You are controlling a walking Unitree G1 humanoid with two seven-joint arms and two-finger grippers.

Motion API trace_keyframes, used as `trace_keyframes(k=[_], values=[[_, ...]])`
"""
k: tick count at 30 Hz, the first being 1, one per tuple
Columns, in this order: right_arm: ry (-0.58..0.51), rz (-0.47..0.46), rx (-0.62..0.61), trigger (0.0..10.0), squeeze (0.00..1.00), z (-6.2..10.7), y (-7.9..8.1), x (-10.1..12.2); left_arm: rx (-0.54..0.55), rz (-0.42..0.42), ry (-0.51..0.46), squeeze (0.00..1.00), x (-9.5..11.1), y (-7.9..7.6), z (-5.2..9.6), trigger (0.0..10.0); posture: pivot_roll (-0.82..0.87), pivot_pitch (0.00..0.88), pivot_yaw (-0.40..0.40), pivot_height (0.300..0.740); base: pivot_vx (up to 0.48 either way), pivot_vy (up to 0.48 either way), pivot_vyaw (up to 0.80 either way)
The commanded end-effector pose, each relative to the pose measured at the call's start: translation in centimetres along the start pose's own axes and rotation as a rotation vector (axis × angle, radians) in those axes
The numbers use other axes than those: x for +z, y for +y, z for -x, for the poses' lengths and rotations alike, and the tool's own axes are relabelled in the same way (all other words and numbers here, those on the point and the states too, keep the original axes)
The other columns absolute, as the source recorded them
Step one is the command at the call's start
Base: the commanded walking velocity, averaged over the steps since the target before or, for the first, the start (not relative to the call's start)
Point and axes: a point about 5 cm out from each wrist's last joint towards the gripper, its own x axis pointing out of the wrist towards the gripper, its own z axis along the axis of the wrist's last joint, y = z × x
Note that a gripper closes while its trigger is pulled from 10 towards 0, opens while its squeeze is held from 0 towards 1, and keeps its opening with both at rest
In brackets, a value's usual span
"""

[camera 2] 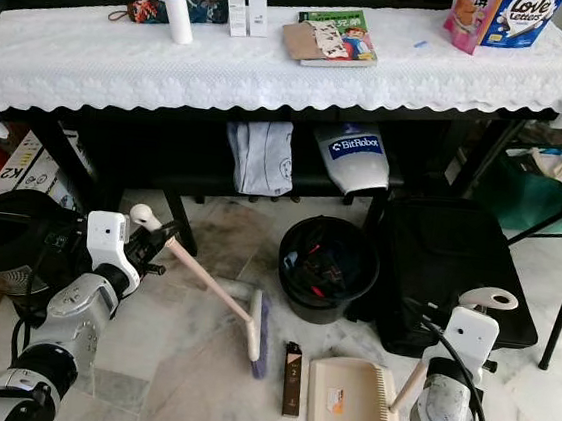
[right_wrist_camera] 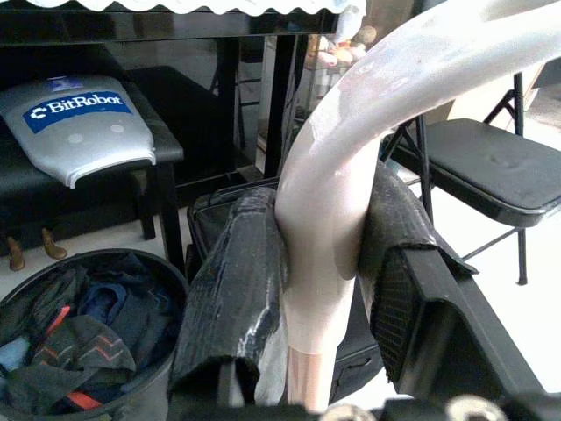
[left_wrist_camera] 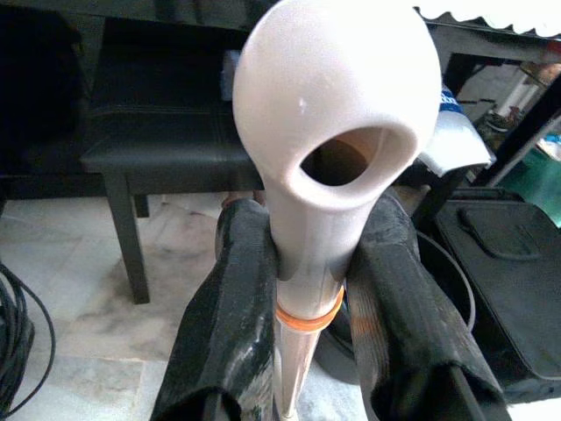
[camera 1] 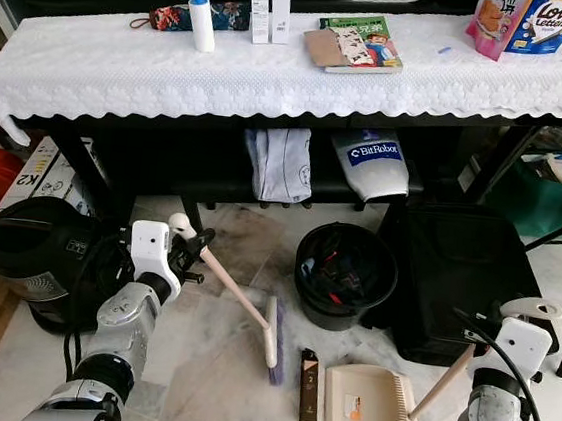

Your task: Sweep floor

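Note:
My left gripper is shut on the top of a cream broom handle. The handle slopes down to the right, to a broom head with purple bristles resting on the marble floor. In the left wrist view the black fingers clamp the handle's looped end. My right gripper is shut on the handle of a cream dustpan, which lies flat on the floor to the right of the broom. A small dark brown packet lies between broom head and dustpan.
A black bin full of clothes stands just behind the dustpan. A black case sits at its right and a dark round appliance at the left. A piano with a lace cover and a bench block the back. A folding chair is at far right.

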Motion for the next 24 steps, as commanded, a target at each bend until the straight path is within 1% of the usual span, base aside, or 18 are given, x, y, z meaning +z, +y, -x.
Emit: trace_keyframes(k=[1, 2, 5, 6, 8, 11, 13, 15, 16, 17, 18, 21, 24], values=[[0.026, 0.028, 0.02, 10.0, 0.0, 0.4, -0.1, -0.6, 0.037, 0.02, 0.028, 0.0, -0.8, 0.6, 0.6, 10.0, -0.14, 0.15, 0.056, 0.74, 0.0, 0.0, 0.0], [0.03, 0.026, 0.03, 10.0, 0.0, 0.4, 0.0, -0.6, 0.041, 0.024, 0.03, 0.0, -0.8, 0.6, 0.6, 10.0, -0.14, 0.15, 0.055, 0.74, 0.0, 0.0, 0.0], [0.057, 0.013, 0.094, 10.0, 0.0, 0.6, 1.1, -1.0, 0.053, 0.006, 0.041, 0.0, -1.0, 0.9, 0.9, 10.0, -0.14, 0.152, 0.053, 0.74, 0.0, 0.0, 0.0], [0.057, 0.006, 0.102, 10.0, 0.0, 0.7, 1.3, -1.0, 0.054, -0.005, 0.044, 0.0, -1.0, 1.0, 1.0, 10.0, -0.14, 0.152, 0.053, 0.74, 0.0, 0.0, 0.0], [0.056, -0.003, 0.112, 10.0, 0.0, 0.8, 1.6, -1.0, 0.04, -0.057, 0.048, 0.0, -1.0, 1.4, 1.2, 10.0, -0.14, 0.153, 0.052, 0.74, 0.0, 0.0, 0.0], [0.06, -0.008, 0.119, 10.0, 0.0, 0.8, 1.8, -1.0, 0.01, -0.085, 0.054, 0.0, -0.9, 1.6, 1.5, 10.0, -0.14, 0.151, 0.051, 0.74, 0.0, 0.0, 0.0], [0.061, -0.011, 0.127, 10.0, 0.0, 0.8, 2.0, -1.0, -0.026, -0.094, 0.072, 0.0, -1.1, 1.6, 1.6, 10.0, -0.14, 0.15, 0.05, 0.74, 0.0, 0.0, 0.0], [0.062, -0.015, 0.136, 10.0, 0.0, 0.7, 2.1, -1.0, -0.101, -0.106, 0.133, 0.0, -1.7, 1.5, 2.0, 10.0, -0.14, 0.148, 0.049, 0.74, 0.0, 0.0, 0.0], [0.062, -0.015, 0.136, 10.0, 0.0, 0.7, 2.1, -1.0, -0.101, -0.106, 0.133, 0.0, -1.7, 1.5, 2.0, 10.0, -0.14, 0.148, 0.049, 0.74, 0.0, 0.0, 0.0], [0.06, -0.016, 0.139, 10.0, 0.0, 0.6, 2.1, -0.9, -0.128, -0.136, 0.158, 0.0, -1.9, 1.6, 2.2, 10.0, -0.14, 0.143, 0.048, 0.74, 0.0, 0.0, 0.0], [0.059, -0.017, 0.139, 10.0, 0.0, 0.6, 2.1, -0.8, -0.133, -0.147, 0.164, 0.0, -2.0, 1.6, 2.2, 10.0, -0.14, 0.143, 0.048, 0.74, 0.0, 0.0, 0.0], [0.059, -0.017, 0.139, 10.0, 0.0, 0.5, 2.0, -0.8, -0.169, -0.149, 0.2, 0.0, -2.4, 1.8, 2.6, 10.0, -0.14, 0.137, 0.051, 0.74, 0.0, 0.0, 0.0], [0.059, -0.018, 0.141, 10.0, 0.0, 0.4, 2.0, -0.8, -0.231, -0.163, 0.244, 0.0, -2.7, 2.3, 3.3, 10.0, -0.14, 0.126, 0.054, 0.74, 0.0, 0.0, 0.0]])
